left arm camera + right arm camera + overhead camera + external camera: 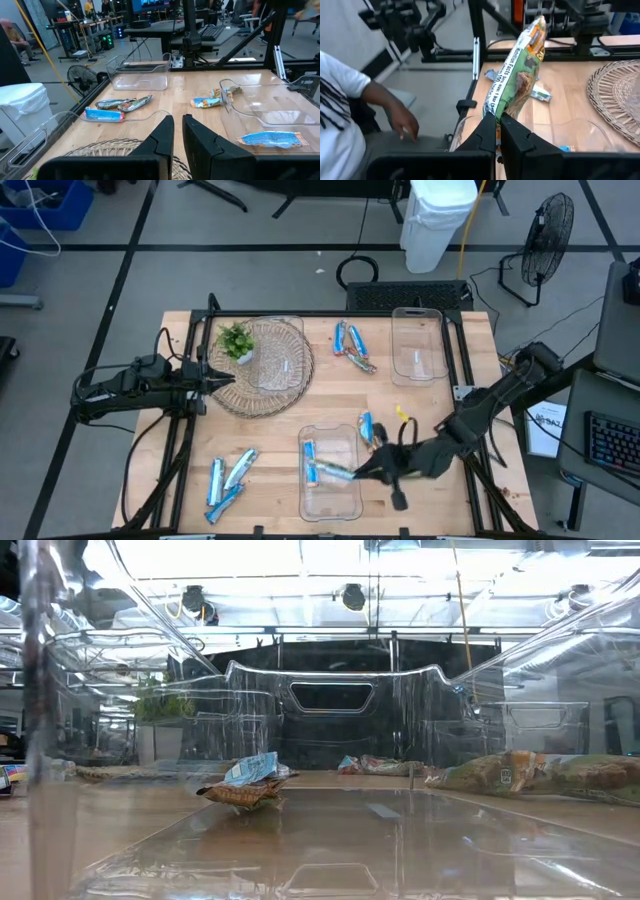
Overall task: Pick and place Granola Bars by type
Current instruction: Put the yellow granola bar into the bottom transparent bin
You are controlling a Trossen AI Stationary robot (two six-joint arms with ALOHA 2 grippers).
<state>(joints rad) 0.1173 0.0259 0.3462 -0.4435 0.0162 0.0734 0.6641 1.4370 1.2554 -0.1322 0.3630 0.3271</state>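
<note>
Above wooden table [270, 430], right gripper [497, 117] pinches green granola bar [517, 75] reading "Nutrition Facts"

One green-and-tan wrapped granola bar [516, 80] stands tilted upward, pinched at its lower end in the right gripper [497, 122]. A blue-and-white bar [311, 463] lies flat just beyond that gripper's tip. Other blue bars [226, 478] lie farther off, elsewhere on the table.

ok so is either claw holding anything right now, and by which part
The right claw pinches a green granola bar by one end of its wrapper. The left claw holds nothing, poised over the wicker tray.
</note>
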